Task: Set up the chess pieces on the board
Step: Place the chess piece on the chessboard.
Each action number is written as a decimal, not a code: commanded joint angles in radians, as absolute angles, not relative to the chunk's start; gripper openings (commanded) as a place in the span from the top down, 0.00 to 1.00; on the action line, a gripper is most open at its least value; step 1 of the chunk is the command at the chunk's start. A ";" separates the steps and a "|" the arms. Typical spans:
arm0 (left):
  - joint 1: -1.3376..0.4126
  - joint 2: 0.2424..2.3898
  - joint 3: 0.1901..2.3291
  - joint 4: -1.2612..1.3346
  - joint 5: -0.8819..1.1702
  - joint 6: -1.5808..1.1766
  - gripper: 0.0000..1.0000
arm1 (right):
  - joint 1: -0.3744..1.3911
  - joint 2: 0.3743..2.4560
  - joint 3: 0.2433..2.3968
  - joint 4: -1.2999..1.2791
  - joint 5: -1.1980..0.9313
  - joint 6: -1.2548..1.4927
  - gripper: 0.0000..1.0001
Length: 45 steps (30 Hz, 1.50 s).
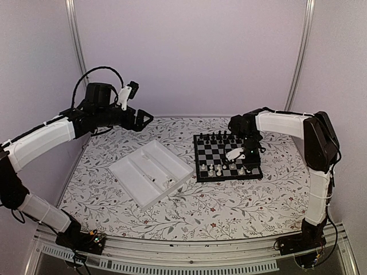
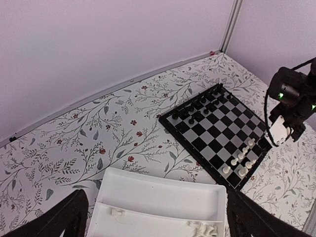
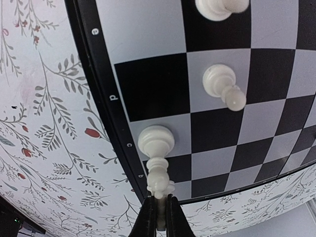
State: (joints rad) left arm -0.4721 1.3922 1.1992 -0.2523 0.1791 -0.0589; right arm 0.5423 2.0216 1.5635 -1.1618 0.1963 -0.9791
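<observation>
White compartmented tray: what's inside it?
The white compartmented plastic tray holds a few tiny white plastic chessmen lying loose. Their count and types are too small to tell, and the left wrist view cuts off the tray's near edge.

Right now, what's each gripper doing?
Left gripper: open, holding nothing.
Right gripper: fingers shut on the top of a white piece at the board edge.

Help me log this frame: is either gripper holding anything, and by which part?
The right gripper pinches a tall white chess piece by its top end, base toward the board. The left gripper is open and holds nothing.
</observation>
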 commanded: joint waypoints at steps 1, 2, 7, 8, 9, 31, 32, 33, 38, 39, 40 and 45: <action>-0.472 1.404 1.190 -0.246 0.204 -0.051 0.01 | 0.543 2.040 1.594 -1.171 0.181 -0.969 0.95; -0.473 1.406 1.191 -0.247 0.207 -0.051 0.01 | 0.543 2.042 1.592 -1.170 0.180 -0.969 0.95; -0.473 1.411 1.192 -0.248 0.215 -0.052 0.01 | 0.543 2.050 1.591 -1.170 0.179 -0.966 0.95; -0.473 1.411 1.192 -0.247 0.218 -0.051 0.01 | 0.543 2.052 1.591 -1.171 0.179 -0.965 0.95; -0.473 1.411 1.191 -0.247 0.223 -0.052 0.01 | 0.543 2.053 1.591 -1.170 0.179 -0.965 0.95; -0.473 1.437 1.198 -0.258 0.258 -0.051 0.01 | 0.544 2.073 1.589 -1.136 0.207 -0.961 0.82; -0.473 1.437 1.198 -0.258 0.259 -0.051 0.01 | 0.544 2.073 1.588 -1.134 0.206 -0.959 0.81; -0.472 1.437 1.198 -0.258 0.259 -0.052 0.01 | 0.544 2.072 1.588 -1.134 0.206 -0.959 0.81; -0.474 1.439 1.197 -0.260 0.247 -0.055 0.00 | 0.543 2.056 1.591 -1.139 0.205 -0.953 0.77; -0.473 1.438 1.196 -0.258 0.236 -0.061 0.00 | 0.543 2.041 1.591 -1.142 0.205 -0.953 0.75; -0.473 1.435 1.193 -0.250 0.219 -0.070 0.01 | 0.543 2.030 1.591 -1.146 0.202 -0.951 0.73; -0.474 1.425 1.211 -0.267 0.193 -0.049 0.01 | 0.543 1.917 1.586 -1.192 0.140 -0.928 0.48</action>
